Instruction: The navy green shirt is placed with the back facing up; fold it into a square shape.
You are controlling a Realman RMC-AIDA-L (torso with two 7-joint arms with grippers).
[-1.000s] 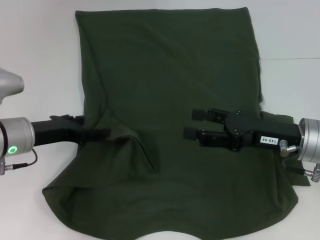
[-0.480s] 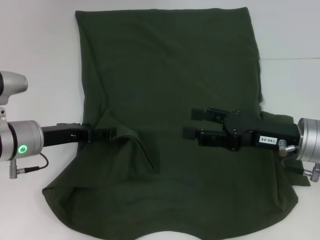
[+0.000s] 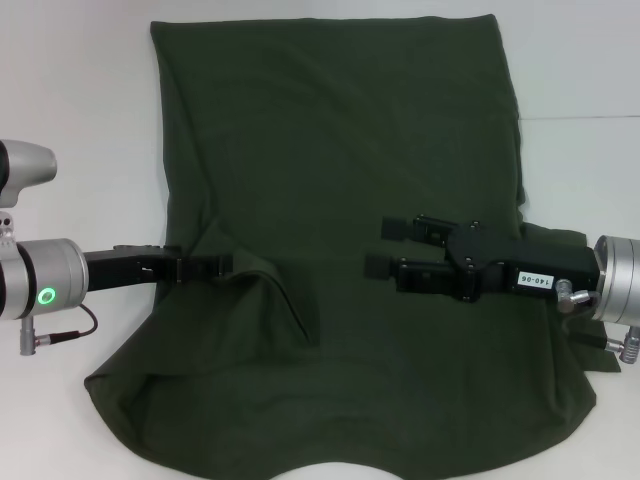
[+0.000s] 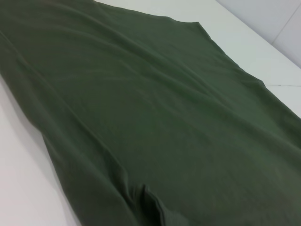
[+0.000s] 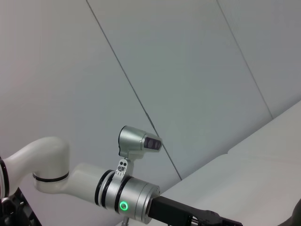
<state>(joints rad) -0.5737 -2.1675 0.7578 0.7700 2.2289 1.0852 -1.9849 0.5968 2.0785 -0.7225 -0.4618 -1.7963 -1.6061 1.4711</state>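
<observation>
Shirt (image 3: 340, 250) lies spread across the white surface (image 3: 80, 90). The left claw (image 3: 222, 265) sits open at its left edge, by a raised ridge, to start a fold; the right claw (image 3: 385, 247) hovers wide over mid-cloth.

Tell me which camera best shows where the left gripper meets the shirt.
The head view: the left gripper sits at a raised fold of the navy green shirt. The left wrist view shows only cloth with a small pucker; the right wrist view shows just the left arm, no shirt.
</observation>
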